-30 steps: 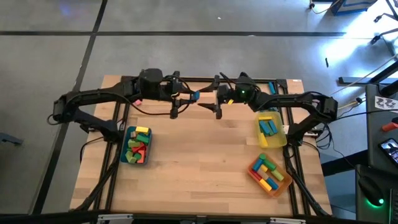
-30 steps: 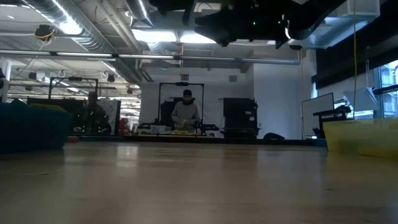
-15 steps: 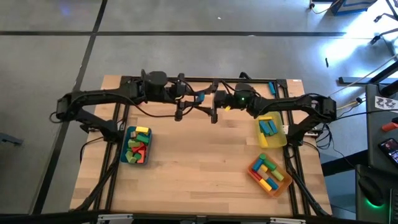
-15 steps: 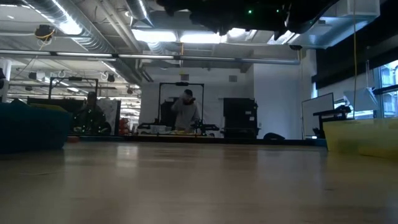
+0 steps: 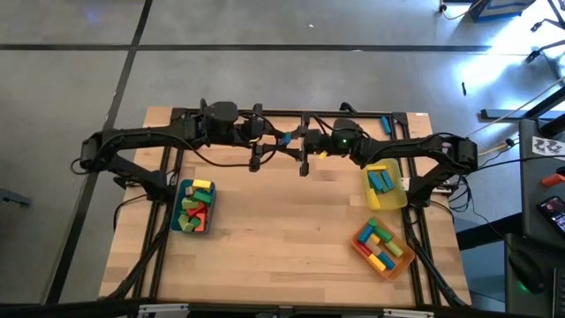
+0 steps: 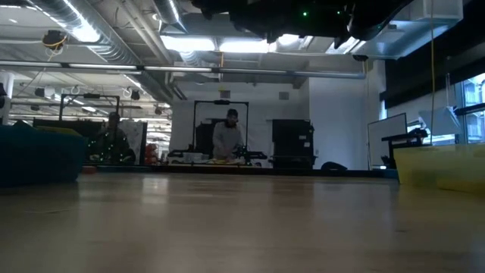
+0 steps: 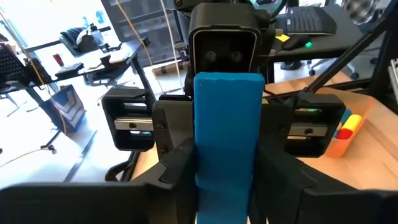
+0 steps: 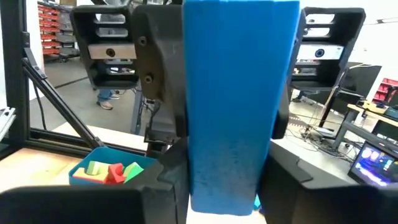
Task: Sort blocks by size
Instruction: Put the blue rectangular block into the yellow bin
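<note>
I had both arms raised over the far middle of the tabletop (image 5: pixel 282 230), their wrists facing each other. Between them sat one blue block (image 5: pixel 285 139), a flat bar, bridging the two pincers.

The left pincer (image 5: pixel 276 141) was pinching the blue block (image 7: pixel 227 140); from the left wrist camera I saw my own dark fingers (image 7: pixel 177 168) pressed against its long sides, with the other arm's wrist camera housing right behind its far end. The right pincer (image 5: pixel 296 142) was closed around the same bar from the opposite end. In the right wrist camera the block (image 8: pixel 233 106) filled the middle, with dark fingers (image 8: pixel 171 168) hugging both of its sides, though I could not tell how firmly they gripped.

The rest of the blocks lay in three trays. The teal tray (image 5: pixel 192 208) on the left side held a mix of red, green and yellow pieces. The yellow tray (image 5: pixel 399 198) on the right side held a few blue ones. The orange tray (image 5: pixel 360 248), nearer to me on the right, held yellow, green, blue and pink pieces.

From tabletop height I saw a person (image 6: pixel 227 139) standing in the room far behind.
</note>
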Robot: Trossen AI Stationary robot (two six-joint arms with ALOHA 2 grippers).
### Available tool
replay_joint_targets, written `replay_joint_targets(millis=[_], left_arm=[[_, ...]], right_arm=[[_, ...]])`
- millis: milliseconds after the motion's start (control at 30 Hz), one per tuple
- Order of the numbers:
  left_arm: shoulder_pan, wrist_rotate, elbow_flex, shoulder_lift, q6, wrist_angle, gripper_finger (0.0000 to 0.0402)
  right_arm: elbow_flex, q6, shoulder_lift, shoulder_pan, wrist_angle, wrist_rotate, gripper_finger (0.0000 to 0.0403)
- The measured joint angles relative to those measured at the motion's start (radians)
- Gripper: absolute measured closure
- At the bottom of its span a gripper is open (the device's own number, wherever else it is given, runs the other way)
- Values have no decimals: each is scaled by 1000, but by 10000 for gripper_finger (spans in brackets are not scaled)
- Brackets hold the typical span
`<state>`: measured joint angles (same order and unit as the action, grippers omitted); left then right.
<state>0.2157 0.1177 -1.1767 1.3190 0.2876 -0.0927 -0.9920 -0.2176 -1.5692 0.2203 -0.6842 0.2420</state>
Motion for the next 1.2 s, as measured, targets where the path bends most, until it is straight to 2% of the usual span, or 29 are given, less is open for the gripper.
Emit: replay_joint_targets(millis=[133,300,567,833,967,1200], left_arm=[[5,-17,0,0,-26,5,240],[8,-78,0,-35,-18,-86,201],[8,-82,-1,-136,-53,-359,190],[8,-87,-1,-173,-70,-602,190],[8,-87,-1,-149,-83,-699,190],[8,-87,-1,-136,-107,-759,190]], right_arm=[[0,-28,2,0,17,-5,268],[1,-27,61,1,151,-42,268],[1,28,233,1,491,-151,259],[1,183,415,3,954,-420,266],[1,370,467,3,1160,-585,260],[1,660,478,3,1526,-762,262]])
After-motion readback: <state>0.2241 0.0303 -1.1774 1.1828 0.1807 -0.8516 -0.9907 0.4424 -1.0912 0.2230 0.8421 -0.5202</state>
